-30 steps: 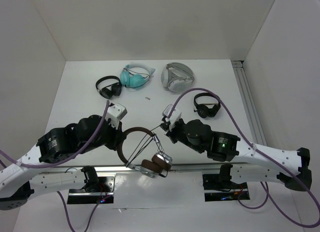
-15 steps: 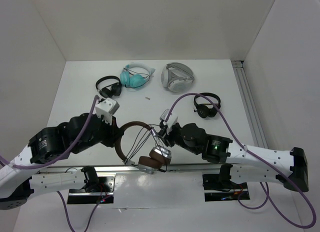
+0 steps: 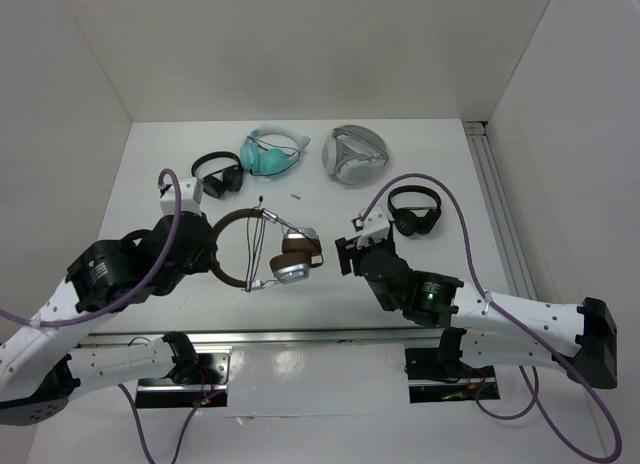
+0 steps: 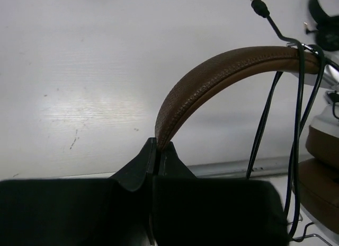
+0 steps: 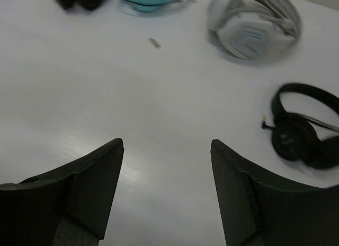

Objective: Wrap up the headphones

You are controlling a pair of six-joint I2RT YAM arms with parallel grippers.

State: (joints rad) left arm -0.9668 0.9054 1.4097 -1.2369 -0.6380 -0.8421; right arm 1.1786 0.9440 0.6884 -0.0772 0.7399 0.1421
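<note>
Carried up from the near edge, the headphones are now being held over the middle of the worktop. The left jaws are pinching the headband edge-on, which is probably keeping the cable loops strung across it taut. Having let go, the right jaws are standing spread and empty just beside the earcups, leaving the plug poking free.

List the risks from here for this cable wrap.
The plug sticks out loose and the open right fingers hold nothing, so the cable loops may unwind. The left fingers pinch the headband at one narrow spot; the headphones may swing or slip.
</note>
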